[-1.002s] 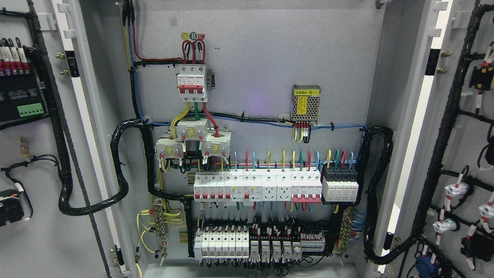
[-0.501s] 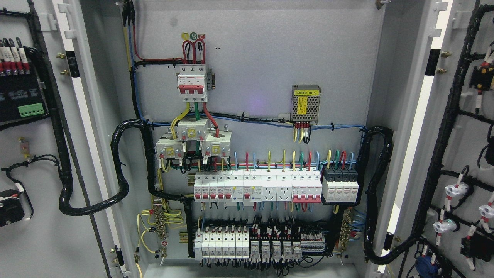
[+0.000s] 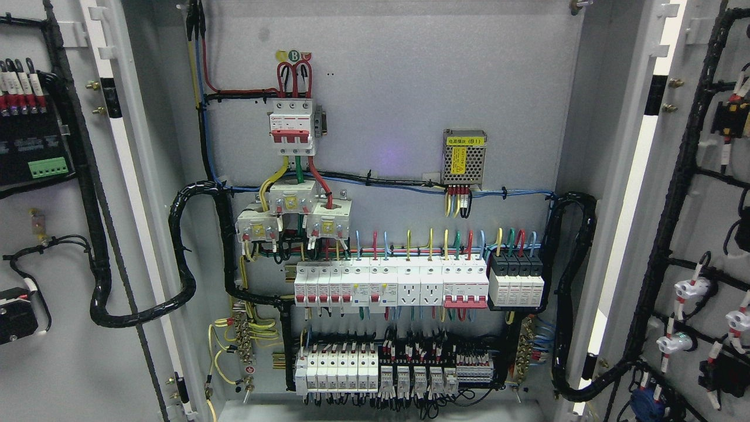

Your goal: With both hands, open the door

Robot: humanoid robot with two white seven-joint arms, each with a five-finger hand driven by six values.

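An electrical cabinet stands wide open in front of me. Its left door is swung out at the picture's left, showing its inner face with black cable looms and a green terminal block. The right door is swung out at the picture's right, its inner face carrying wired switches and lamps. Between them the grey back panel holds a red-handled main breaker, rows of white breakers and a small power supply. Neither of my hands nor arms shows in this view.
Thick black conduit loops from the left door into the cabinet, and another conduit loops to the right door. Hinges and door frame edges flank the opening. A lower row of breakers and relays sits near the cabinet floor.
The view has shifted very slightly; the left door's parts sit a touch lower and further right than before. Nothing else has moved.
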